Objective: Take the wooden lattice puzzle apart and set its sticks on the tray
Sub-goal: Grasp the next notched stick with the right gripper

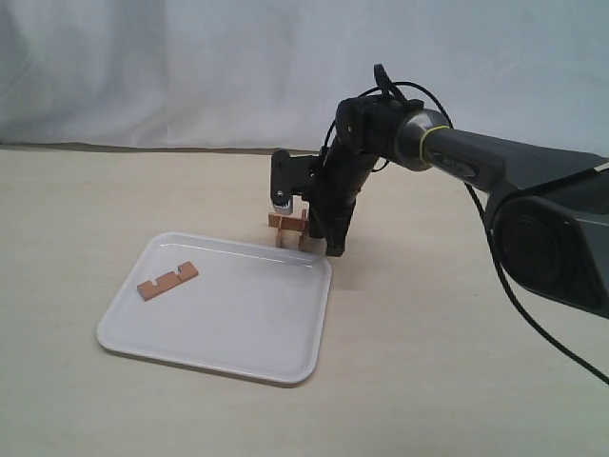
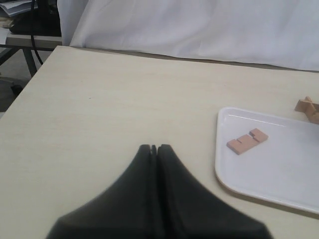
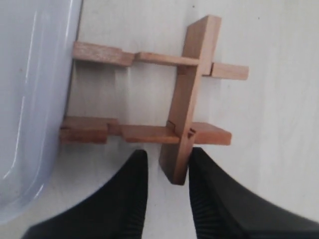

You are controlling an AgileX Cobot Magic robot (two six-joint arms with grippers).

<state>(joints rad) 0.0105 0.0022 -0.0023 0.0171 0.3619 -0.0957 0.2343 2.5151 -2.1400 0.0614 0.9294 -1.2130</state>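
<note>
Step in hand: grasp of the next stick. One loose stick (image 1: 167, 280) is already laid on the tray (image 1: 257, 333); three are left in the wooden lattice puzzle (image 1: 288, 227).

The puzzle is set on the counter (image 1: 428, 381) directly ahead of the right gripper (image 3: 168, 151), with the tray just beside it, off to one side of the reach line.

The right gripper's jaws are apart and straddle the near end of the cross stick (image 3: 192, 89). A sliver of counter is seen between one finger (image 3: 134, 189) and the wood, so a clamp is judged not yet made.

The left gripper (image 2: 154, 149) is closed on nothing, well apart from the puzzle.

Axes:
- The cross stick's long axis runs straight away from the right gripper, and it stands on edge.
- The two rail sticks (image 3: 149, 59) (image 3: 144, 133) are laid across it, pointing at the tray rim (image 3: 30, 99). Contact with the rim cannot be told.

Next move, as judged: the jaws are to be closed on the stick end and the stick lifted out of its notches. The rails are not held down, so they may be dragged along.
</note>
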